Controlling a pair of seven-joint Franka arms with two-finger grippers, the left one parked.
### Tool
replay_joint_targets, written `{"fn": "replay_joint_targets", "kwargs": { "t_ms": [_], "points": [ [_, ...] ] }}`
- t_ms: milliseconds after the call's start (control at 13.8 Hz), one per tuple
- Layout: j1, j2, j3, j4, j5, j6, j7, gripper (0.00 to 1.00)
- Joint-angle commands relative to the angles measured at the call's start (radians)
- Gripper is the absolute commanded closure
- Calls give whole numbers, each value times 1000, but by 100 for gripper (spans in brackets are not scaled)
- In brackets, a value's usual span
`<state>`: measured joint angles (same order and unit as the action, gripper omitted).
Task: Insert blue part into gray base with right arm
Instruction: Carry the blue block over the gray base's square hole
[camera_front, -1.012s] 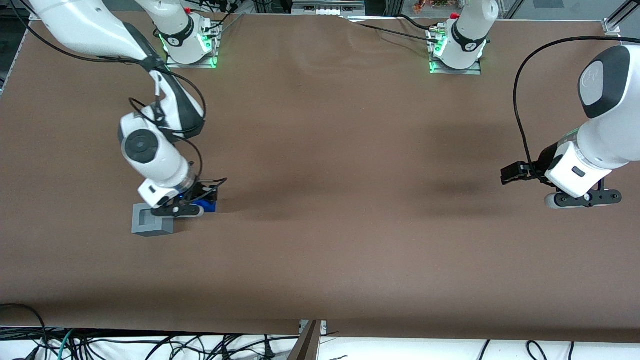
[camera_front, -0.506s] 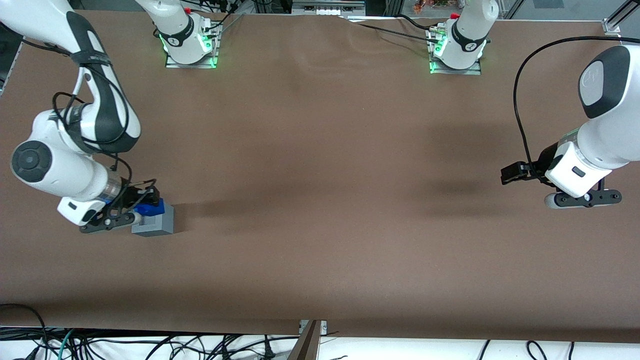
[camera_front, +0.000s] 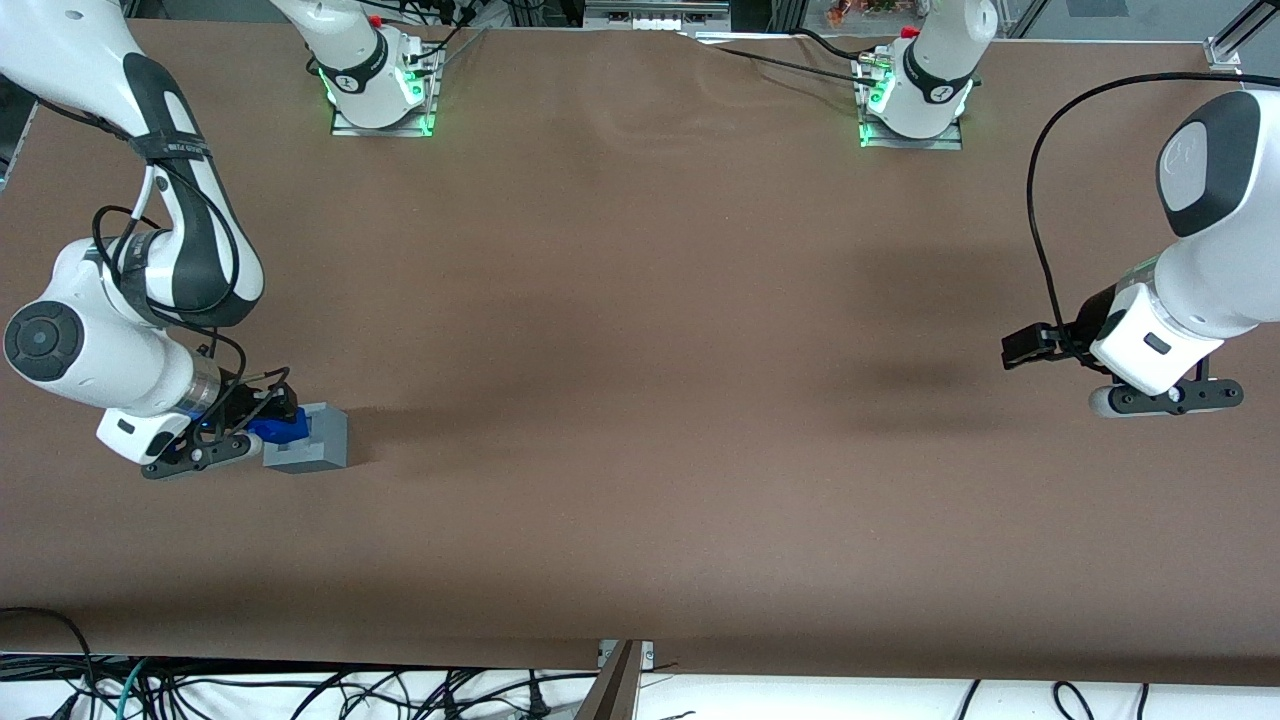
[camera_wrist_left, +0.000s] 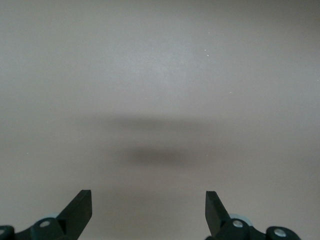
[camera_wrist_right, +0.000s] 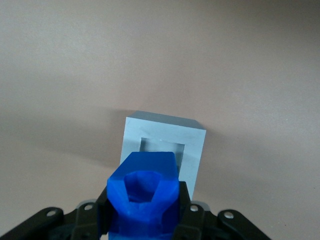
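The gray base (camera_front: 311, 441) stands on the brown table at the working arm's end, its square recess (camera_wrist_right: 162, 147) facing up and uncovered. My right gripper (camera_front: 268, 424) hangs beside the base, pointing straight down, shut on the blue part (camera_front: 279, 429). In the right wrist view the blue part (camera_wrist_right: 144, 193) sits between the black fingers (camera_wrist_right: 186, 206) of the gripper (camera_wrist_right: 144, 212), its hollow end toward the camera, overlapping the near edge of the gray base (camera_wrist_right: 192, 150). The blue part is above the base's edge, outside the recess.
Two arm mounts with green lights, one (camera_front: 380, 85) and another (camera_front: 912, 100), stand along the table's edge farthest from the front camera. The brown table cover (camera_front: 640, 400) spreads wide. Cables (camera_front: 300, 690) lie below the table's near edge.
The right arm swung with the blue part from one side of the gray base over it to the side toward the table's end. In the last half second it drew slightly farther off the base.
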<state>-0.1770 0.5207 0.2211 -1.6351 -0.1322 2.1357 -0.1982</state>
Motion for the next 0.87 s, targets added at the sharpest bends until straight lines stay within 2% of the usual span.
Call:
{"fn": "replay_joint_targets", "kwargs": {
  "t_ms": [0,289,795],
  "points": [
    [-1,15,-9,12,16,15,-15,60],
    [-1,28,-12,11,38,36,39,60],
    [-1,41,-12,11,40,55,60,60]
  ]
}}
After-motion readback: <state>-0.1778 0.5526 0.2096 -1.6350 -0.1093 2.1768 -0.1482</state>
